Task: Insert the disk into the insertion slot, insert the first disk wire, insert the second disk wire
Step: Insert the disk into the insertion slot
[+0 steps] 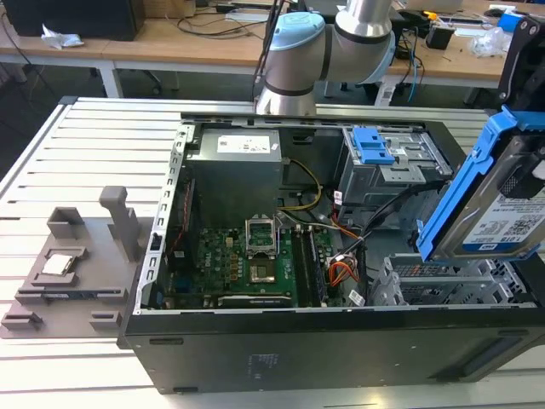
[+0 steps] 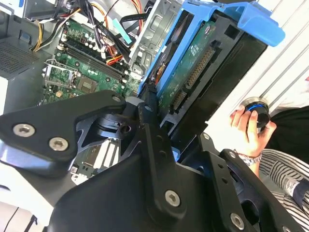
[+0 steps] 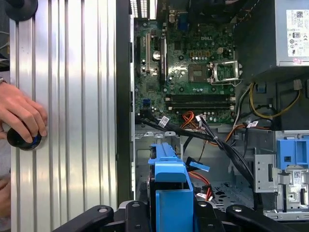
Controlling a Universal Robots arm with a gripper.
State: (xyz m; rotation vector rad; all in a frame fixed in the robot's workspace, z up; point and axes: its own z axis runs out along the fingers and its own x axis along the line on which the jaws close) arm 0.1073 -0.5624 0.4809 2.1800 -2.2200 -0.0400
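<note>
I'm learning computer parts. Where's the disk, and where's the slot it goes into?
disk point(image 1: 501, 204), exterior view, on its silver labelled face.
slot point(image 1: 430, 285), exterior view, on its perforated metal wall.

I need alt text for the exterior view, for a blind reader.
The disk in its blue bracket hangs tilted near the slot, at the exterior view's right end of an open computer case. The case lies on a slatted table; the arm stands behind it.
</note>
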